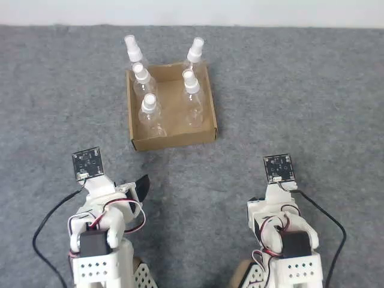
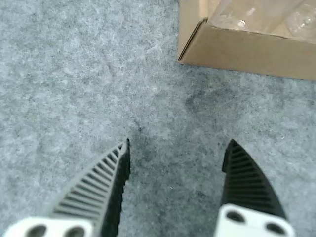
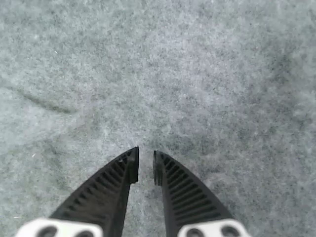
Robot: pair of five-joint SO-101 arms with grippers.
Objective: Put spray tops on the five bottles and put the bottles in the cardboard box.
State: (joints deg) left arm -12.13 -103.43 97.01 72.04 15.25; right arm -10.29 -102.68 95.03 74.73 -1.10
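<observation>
The cardboard box (image 1: 174,138) sits on the grey carpet at the middle back. Three clear bottles with white spray tops stand inside it: one (image 1: 150,111) near the front left, one (image 1: 144,81) behind it and one (image 1: 192,90) on the right. Two more capped bottles (image 1: 134,53) (image 1: 194,53) stand at the far wall; I cannot tell whether they are inside or just behind it. My left gripper (image 2: 175,148) is open and holds nothing, just short of the box's near corner (image 2: 190,47). My right gripper (image 3: 145,158) is shut over bare carpet.
In the high view both arms rest near the front edge, the left arm (image 1: 102,228) and the right arm (image 1: 282,231), each with cables looping beside it. Grey carpet (image 1: 300,102) lies all around the box, and a pale wall runs along the back.
</observation>
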